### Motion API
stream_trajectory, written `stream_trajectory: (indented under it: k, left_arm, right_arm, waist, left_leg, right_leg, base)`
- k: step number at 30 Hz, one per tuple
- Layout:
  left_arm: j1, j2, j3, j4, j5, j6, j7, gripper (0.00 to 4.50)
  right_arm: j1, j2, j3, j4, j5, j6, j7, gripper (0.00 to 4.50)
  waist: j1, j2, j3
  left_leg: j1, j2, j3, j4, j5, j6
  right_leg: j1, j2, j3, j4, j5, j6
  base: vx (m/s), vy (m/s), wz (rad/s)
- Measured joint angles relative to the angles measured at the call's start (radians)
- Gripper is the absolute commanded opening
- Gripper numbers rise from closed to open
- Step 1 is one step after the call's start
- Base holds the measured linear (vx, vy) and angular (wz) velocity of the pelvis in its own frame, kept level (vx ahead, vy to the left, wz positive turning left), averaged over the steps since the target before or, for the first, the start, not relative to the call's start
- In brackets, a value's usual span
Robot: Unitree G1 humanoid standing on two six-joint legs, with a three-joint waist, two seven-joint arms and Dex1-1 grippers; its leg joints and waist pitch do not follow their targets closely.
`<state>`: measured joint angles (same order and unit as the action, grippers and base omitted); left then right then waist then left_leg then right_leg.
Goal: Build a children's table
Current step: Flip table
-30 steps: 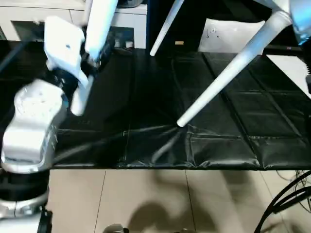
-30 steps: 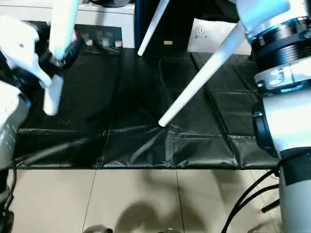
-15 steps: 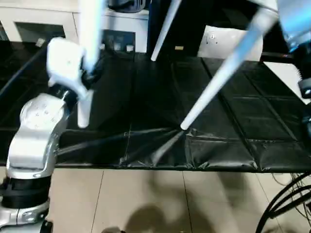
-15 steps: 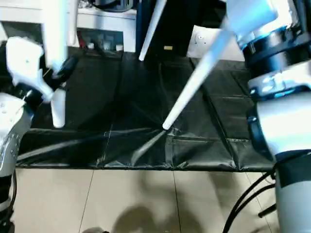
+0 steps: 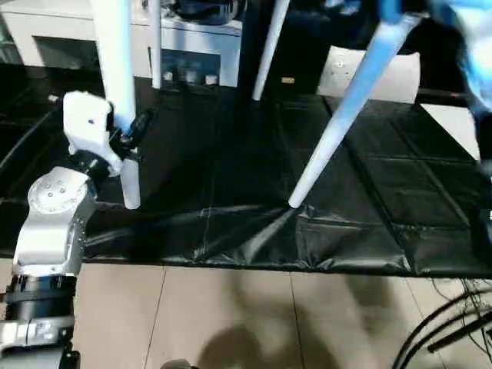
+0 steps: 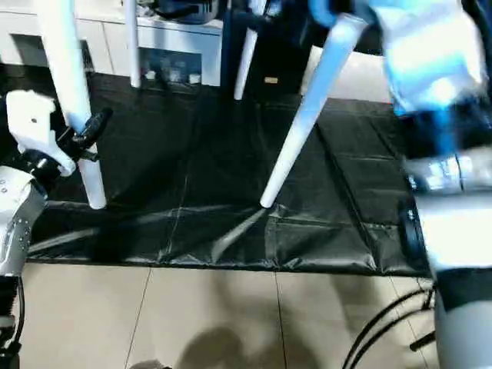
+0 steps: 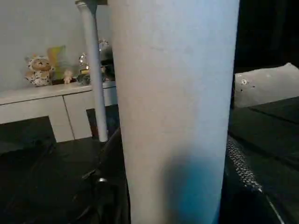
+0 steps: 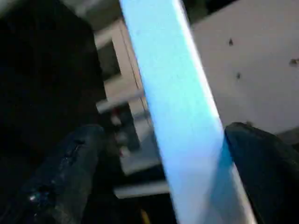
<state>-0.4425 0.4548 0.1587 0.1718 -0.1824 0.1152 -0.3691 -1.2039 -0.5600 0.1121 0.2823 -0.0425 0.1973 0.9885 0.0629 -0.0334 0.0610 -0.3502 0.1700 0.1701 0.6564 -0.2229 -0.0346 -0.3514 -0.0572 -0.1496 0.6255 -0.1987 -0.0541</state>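
A black quilted mat [image 5: 361, 192] covers the table top from 9 to 3 o'clock across the head views, with pale tile [image 5: 254, 315] along its near edge at 6 o'clock. A white cabinet [image 5: 192, 46] runs behind the mat at 11 o'clock, and a flat white sheet [image 5: 400, 73] leans at 1 o'clock.

Four white table legs stand out. The left leg [image 5: 121, 100] hangs nearly upright at 9 o'clock, its narrow end low over the mat; the left gripper [image 5: 127, 138] is clenched around it, black fingers [image 5: 138, 127] pressed to the tube. The right leg [image 5: 346, 115] slants from 1 o'clock down toward the centre, its tip just above or touching the mat; the right gripper [image 8: 159, 154] grasps it near the thick end, dark fingertips [image 8: 65, 158] flanking the tube. Two more legs, a thin one [image 5: 156, 42] and another [image 5: 269, 46], rise at 12 o'clock.
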Motion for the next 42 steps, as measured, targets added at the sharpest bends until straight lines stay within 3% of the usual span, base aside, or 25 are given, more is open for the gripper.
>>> stream_trajectory:
  k: [2,5,8,10,13,17,23,28,32,35,36,39,42]
  left_arm:
    - [-0.008,0.002,0.003,0.028,-0.001,-0.019,-0.005,1.72]
    - [-0.029,0.002,0.004,0.069,-0.003,-0.045,-0.016,1.72]
    - [-0.039,0.002,0.003,0.09,-0.008,-0.062,-0.021,1.72]
    - [-0.042,0.005,0.003,0.113,-0.009,-0.082,-0.031,1.72]
    - [-0.047,0.005,0.007,0.156,-0.016,-0.102,-0.035,1.72]
    - [-0.044,0.005,0.026,0.215,-0.022,-0.135,-0.041,1.72]
    - [-0.038,0.008,0.031,0.248,-0.025,-0.156,-0.047,1.72]
    - [-0.044,0.01,0.031,0.285,-0.025,-0.183,-0.06,1.72]
    - [-0.059,0.02,0.031,0.326,-0.025,-0.206,-0.074,1.72]
    - [-0.059,0.032,0.032,0.329,-0.032,-0.208,-0.088,1.72]
    - [-0.059,0.033,0.033,0.328,-0.042,-0.208,-0.099,2.28]
    - [-0.016,0.07,0.035,0.292,-0.036,-0.204,-0.139,2.54]
    - [0.086,0.062,0.062,0.21,-0.083,-0.163,-0.17,2.87]
  right_arm:
    - [0.089,0.019,-0.037,-0.081,0.085,0.031,0.015,4.5]
    - [0.229,0.092,-0.152,-0.218,0.177,0.108,-0.07,4.5]
    - [0.294,0.124,-0.249,-0.285,0.227,0.142,-0.153,4.5]
    - [0.388,0.172,-0.33,-0.385,0.281,0.168,-0.212,4.5]
    - [0.539,0.254,-0.404,-0.481,0.352,0.183,-0.291,4.5]
    - [0.698,0.313,-0.476,-0.505,0.372,0.192,-0.388,4.5]
    - [0.686,0.33,-0.48,-0.395,0.374,0.197,-0.438,4.5]
    - [0.632,0.319,-0.399,-0.212,0.374,0.188,-0.357,4.5]
    - [0.54,0.297,-0.349,-0.049,0.371,0.176,-0.254,4.5]
    - [0.547,0.27,-0.335,-0.058,0.387,0.194,-0.207,4.5]
    - [0.568,0.261,-0.335,-0.095,0.397,0.209,-0.206,4.5]
    - [0.652,0.235,-0.329,-0.215,0.43,0.238,-0.197,4.5]
    - [0.731,0.23,-0.354,-0.308,0.446,0.256,-0.226,4.5]
  waist:
    - [0.001,0.002,0.001]
    - [0.009,0.007,0.004]
    - [0.02,0.021,0.009]
    - [0.026,0.024,0.007]
    - [0.028,0.037,0.003]
    - [0.024,0.056,0.002]
    - [0.021,0.059,0.002]
    - [0.021,0.06,0.002]
    - [0.026,0.058,0.001]
    - [0.028,0.055,-0.001]
    - [0.029,0.054,-0.001]
    - [0.027,0.053,-0.002]
    - [0.025,0.053,-0.003]
  left_leg:
    - [0.0,0.0,0.0,-0.001,0.0,0.0]
    - [-0.001,0.0,0.0,-0.002,0.0,0.0]
    - [-0.001,0.0,0.001,-0.004,0.0,0.0]
    - [0.002,0.0,0.001,-0.01,0.001,-0.002]
    - [0.002,0.0,0.001,-0.014,0.002,-0.003]
    - [0.001,-0.001,0.002,-0.015,0.002,-0.002]
    - [0.004,0.0,0.002,-0.016,0.002,-0.003]
    - [0.003,0.0,0.002,-0.016,0.002,-0.003]
    - [0.002,0.0,0.002,-0.016,0.002,-0.003]
    - [0.001,0.0,0.002,-0.017,0.002,-0.002]
    - [0.0,0.0,0.002,-0.018,0.002,-0.002]
    - [0.0,0.0,0.005,-0.02,0.0,0.001]
    - [-0.008,0.0,0.008,-0.021,-0.001,0.002]
  right_leg:
    - [0.0,0.0,0.0,0.0,0.0,0.0]
    - [0.0,0.0,0.0,0.0,0.003,-0.005]
    - [-0.002,0.0,0.001,0.0,0.003,-0.005]
    - [-0.001,0.001,0.0,-0.001,0.001,-0.003]
    - [-0.001,0.001,0.0,-0.004,0.001,-0.003]
    - [-0.001,0.001,0.0,-0.008,0.002,-0.002]
    - [0.001,0.001,-0.002,-0.01,0.0,0.003]
    - [0.002,0.001,-0.002,-0.012,0.001,0.003]
    - [0.002,0.001,-0.002,-0.012,0.001,0.002]
    - [0.002,0.001,-0.002,-0.012,0.0,0.0]
    - [0.001,0.001,-0.002,-0.012,-0.001,0.001]
    - [-0.001,0.0,0.0,-0.011,-0.006,0.002]
    - [-0.012,-0.001,0.001,-0.008,-0.008,0.001]
  base:
    - [0.0,0.0,0.0]
    - [0.0,0.0,0.0]
    - [0.0,0.0,0.0]
    - [0.0,0.0,0.0]
    - [0.0,0.0,0.0]
    - [0.0,0.0,0.0]
    - [0.0,0.0,0.0]
    - [0.0,0.0,0.0]
    - [0.0,0.0,0.0]
    - [0.0,0.0,0.0]
    - [0.0,0.0,0.0]
    - [0.0,0.0,0.0]
    - [0.0,0.0,0.0]
